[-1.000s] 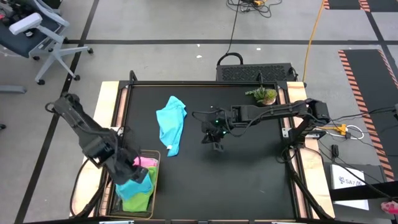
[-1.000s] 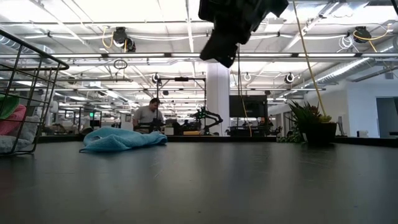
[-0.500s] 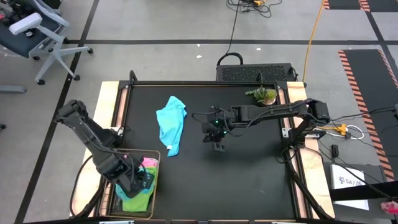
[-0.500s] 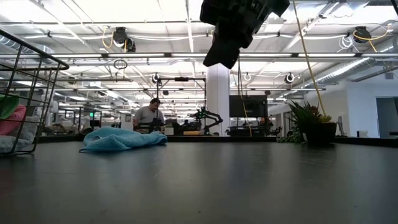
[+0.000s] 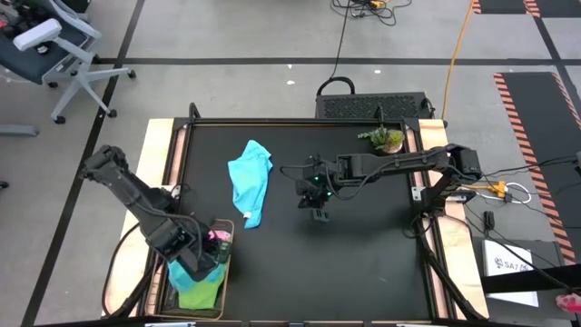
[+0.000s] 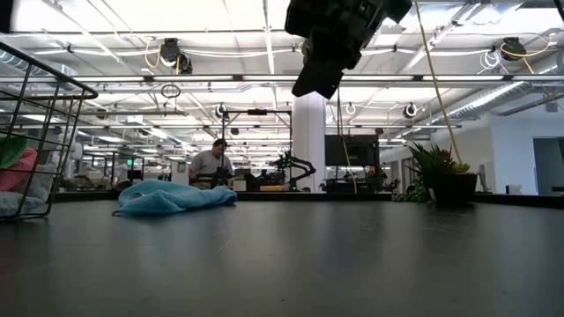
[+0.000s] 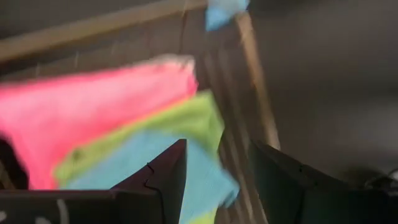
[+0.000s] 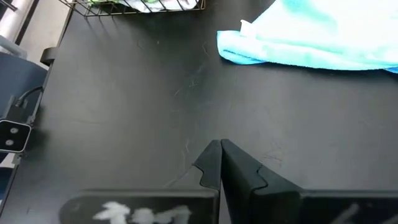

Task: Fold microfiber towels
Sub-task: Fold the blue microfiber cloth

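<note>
Left hand over towel-filled basket.

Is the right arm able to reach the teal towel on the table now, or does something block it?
Probably yes. The right gripper, shut, hangs above bare table beside the teal towel, with nothing between them in the high view. It must open first.

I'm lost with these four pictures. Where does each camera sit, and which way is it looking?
High view: overhead, straight down; both arms, teal towel, basket.
Low view: tabletop height, looking across; right gripper hangs above.
Left wrist view: on the left arm, over the basket's towels; left gripper open.
Right wrist view: on the right arm, facing the table; its fingers shut.
Shared: high, low and right wrist views all show the teal towel.
</note>
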